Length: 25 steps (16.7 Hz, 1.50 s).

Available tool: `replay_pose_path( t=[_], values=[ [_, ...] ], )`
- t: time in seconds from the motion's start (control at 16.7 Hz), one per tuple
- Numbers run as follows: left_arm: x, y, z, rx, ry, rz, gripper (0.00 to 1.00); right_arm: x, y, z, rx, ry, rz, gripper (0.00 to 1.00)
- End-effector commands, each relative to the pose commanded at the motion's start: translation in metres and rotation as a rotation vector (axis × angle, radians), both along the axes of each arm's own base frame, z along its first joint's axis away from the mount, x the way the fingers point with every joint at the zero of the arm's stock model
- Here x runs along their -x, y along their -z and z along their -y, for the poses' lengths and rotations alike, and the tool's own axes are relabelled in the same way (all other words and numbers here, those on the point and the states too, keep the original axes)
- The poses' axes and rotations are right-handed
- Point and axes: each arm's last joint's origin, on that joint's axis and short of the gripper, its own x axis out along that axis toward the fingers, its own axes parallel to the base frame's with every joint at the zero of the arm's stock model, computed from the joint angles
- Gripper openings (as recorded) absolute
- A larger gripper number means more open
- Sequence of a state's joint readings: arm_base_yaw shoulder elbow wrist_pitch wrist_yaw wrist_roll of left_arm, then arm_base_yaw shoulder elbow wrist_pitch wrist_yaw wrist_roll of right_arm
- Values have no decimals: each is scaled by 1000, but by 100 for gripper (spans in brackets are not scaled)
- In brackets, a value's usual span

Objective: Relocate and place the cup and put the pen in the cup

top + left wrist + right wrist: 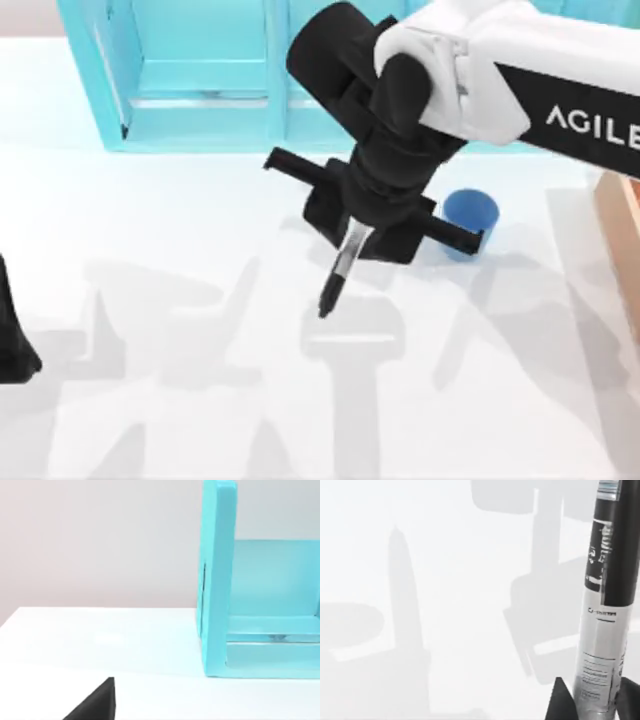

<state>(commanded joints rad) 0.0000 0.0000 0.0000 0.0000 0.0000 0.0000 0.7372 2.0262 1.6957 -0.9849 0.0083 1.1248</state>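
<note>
Left arm (15, 335) parked at the table's left edge, near side; its gripper's state cannot be told, and its wrist view takes in a dark corner of the gripper (95, 705) low over the white table (100, 640) beside the shelf. Farther in, the pen (340, 275) hangs tilted above mid-table, dark tip lowest and clear of the surface, its upper end clamped in the right gripper (358, 228). In the right wrist view the fingers (560, 702) close on the pen's grey-white band (597, 665), with arm shadows on the table beneath. Cup (468, 222): blue, upright on the table, just right of the gripper, partly hidden by it. Farthest back, a turquoise shelf (200, 90) lines the rear edge.
</note>
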Motion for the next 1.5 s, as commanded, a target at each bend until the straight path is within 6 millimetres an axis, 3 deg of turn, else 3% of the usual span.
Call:
replay_pose_path(
  t=[0.3,0.84,1.5],
  values=[
    [0,0,0,0,0,0,100,-3,12,-8,13,-100,265,0],
    [0,0,0,0,0,0,100,6,27,-6,162,-217,702,0],
    [0,0,0,0,0,0,100,30,8,8,340,-112,1168,0]
  ],
)
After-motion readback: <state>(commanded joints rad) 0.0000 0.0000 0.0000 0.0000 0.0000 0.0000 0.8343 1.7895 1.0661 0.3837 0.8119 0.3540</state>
